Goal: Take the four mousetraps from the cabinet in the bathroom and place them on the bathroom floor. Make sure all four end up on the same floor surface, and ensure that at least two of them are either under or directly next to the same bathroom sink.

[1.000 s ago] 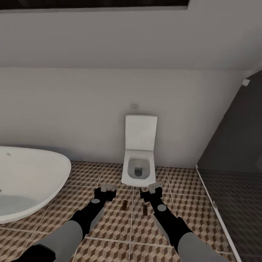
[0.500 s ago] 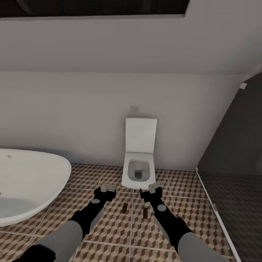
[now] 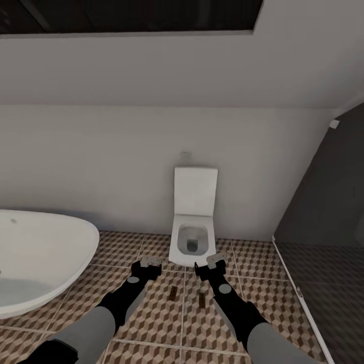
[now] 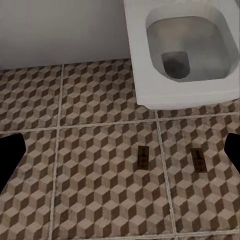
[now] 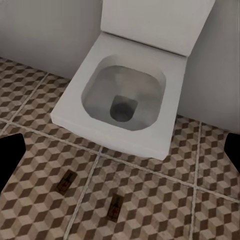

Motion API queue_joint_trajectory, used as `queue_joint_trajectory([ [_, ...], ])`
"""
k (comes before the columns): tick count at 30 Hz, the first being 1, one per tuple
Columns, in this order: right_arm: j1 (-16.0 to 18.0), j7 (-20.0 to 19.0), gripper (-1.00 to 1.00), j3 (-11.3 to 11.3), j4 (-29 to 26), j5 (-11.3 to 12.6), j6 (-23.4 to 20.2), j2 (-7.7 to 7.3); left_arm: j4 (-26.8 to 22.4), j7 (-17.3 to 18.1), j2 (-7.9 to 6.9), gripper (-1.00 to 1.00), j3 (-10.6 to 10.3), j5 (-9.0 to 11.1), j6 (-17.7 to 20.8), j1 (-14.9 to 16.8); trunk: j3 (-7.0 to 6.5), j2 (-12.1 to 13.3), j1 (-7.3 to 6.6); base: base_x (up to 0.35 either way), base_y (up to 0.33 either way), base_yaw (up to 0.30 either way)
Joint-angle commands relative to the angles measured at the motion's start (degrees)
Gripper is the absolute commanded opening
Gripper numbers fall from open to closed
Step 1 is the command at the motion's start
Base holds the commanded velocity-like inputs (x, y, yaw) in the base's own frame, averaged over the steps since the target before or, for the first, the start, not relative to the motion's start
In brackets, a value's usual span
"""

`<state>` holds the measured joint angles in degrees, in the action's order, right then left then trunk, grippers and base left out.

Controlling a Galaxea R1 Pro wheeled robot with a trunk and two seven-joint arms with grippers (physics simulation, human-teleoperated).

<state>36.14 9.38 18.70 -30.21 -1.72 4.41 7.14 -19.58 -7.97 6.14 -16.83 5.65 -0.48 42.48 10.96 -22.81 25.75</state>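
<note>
Since a second ago the whole head view has drifted slightly, with the dark window strip at the top showing more and the toilet sitting a little lower, while both arms keep the same pose and the two traps lie where they were.

Two tiny flat dark brown wooden mousetraps lie on the bathroom floor [image 3: 151, 323] of large square tiles printed with a brown, beige and white cube pattern. The left mousetrap [image 3: 173, 292] and the right mousetrap [image 3: 200, 300] rest side by side, apart from each other, just in front of the white square toilet [image 3: 190, 242] with its lid raised against the pale wall. From the left wrist they appear at [image 4: 143, 157] and [image 4: 199, 160], from the right wrist at [image 5: 65, 182] and [image 5: 116, 208].

The left gripper [image 3: 147, 265] and right gripper [image 3: 211, 264] hover above the tiles on either side of the traps, touching neither. Both are spread wide with nothing between their fingers; the dark fingertips [image 4: 10, 157] sit at the far edges of each wrist view.

A white oval bathtub [image 3: 40, 258] stands to the left, and a dark glass shower enclosure [image 3: 323, 227] to the right.
</note>
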Motion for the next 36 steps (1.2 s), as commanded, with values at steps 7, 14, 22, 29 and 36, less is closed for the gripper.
queue_joint_trajectory([
  [7,0.1,0.5,1.00,0.3,0.1,-0.2,0.1,-0.02,0.1,-0.4,0.06,1.00,-0.5,0.6,0.0,0.1,-0.54,-0.1,0.03,0.000,0.000,0.000],
  [14,0.1,0.5,1.00,0.3,0.1,-0.2,0.1,-0.02,0.2,-0.4,0.09,1.00,-0.5,0.6,0.0,0.1,-1.19,-0.1,0.03,0.000,0.000,0.000],
  [22,0.1,0.5,1.00,0.3,0.1,-0.2,0.1,-0.02,0.4,-0.4,0.10,1.00,-0.5,0.6,0.0,0.1,-1.93,-0.1,0.03,0.000,0.000,0.000],
  [29,0.1,0.5,1.00,0.3,0.1,-0.1,0.1,-0.02,0.6,-0.4,0.10,1.00,-0.5,0.6,0.0,0.1,-2.57,-0.1,0.03,0.000,0.000,0.000],
  [36,0.1,0.5,1.00,0.3,0.1,-0.1,0.1,-0.02,2.1,-0.4,0.19,1.00,-0.5,0.6,-0.1,0.1,-3.14,-0.1,0.03,0.000,0.000,0.000],
])
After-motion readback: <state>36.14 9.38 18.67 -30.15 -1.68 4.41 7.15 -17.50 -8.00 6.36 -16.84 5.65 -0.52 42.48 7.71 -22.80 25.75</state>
